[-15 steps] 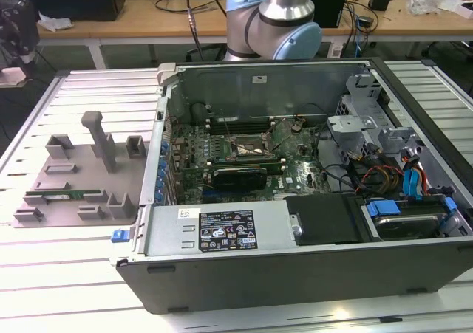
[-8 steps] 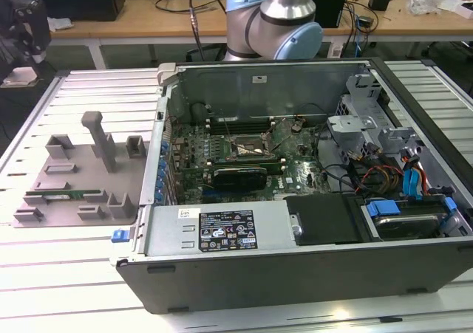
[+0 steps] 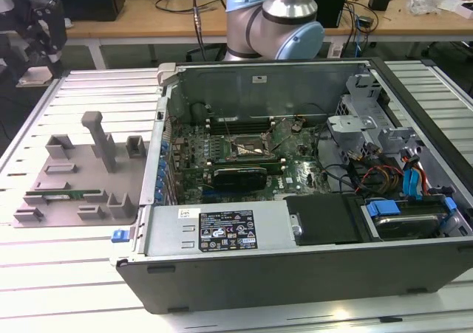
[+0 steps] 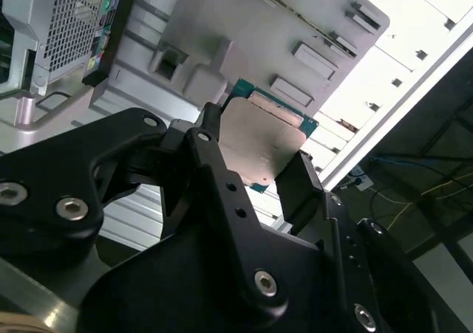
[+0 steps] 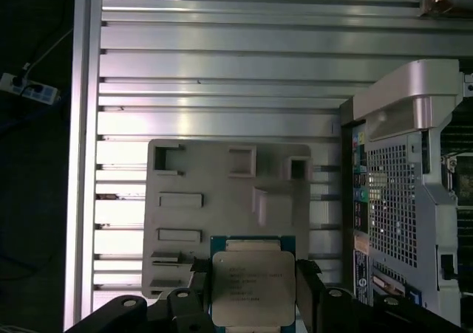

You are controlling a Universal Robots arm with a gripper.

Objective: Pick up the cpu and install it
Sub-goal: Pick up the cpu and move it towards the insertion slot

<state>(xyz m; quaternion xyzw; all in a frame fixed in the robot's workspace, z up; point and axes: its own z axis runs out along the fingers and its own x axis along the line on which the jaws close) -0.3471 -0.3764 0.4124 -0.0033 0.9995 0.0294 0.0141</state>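
Gripper (image 5: pixel 253 272) clenched on the cpu (image 5: pixel 253 294), chip pinched btwn its two fingers, metal top facing the first wrist view, above the grey tray (image 5: pixel 222 196), which has a green memory stick (image 3: pixel 63 196) in one slot, beside the open computer case (image 3: pixel 295 274) w/ socket (image 3: pixel 247 150) inside.
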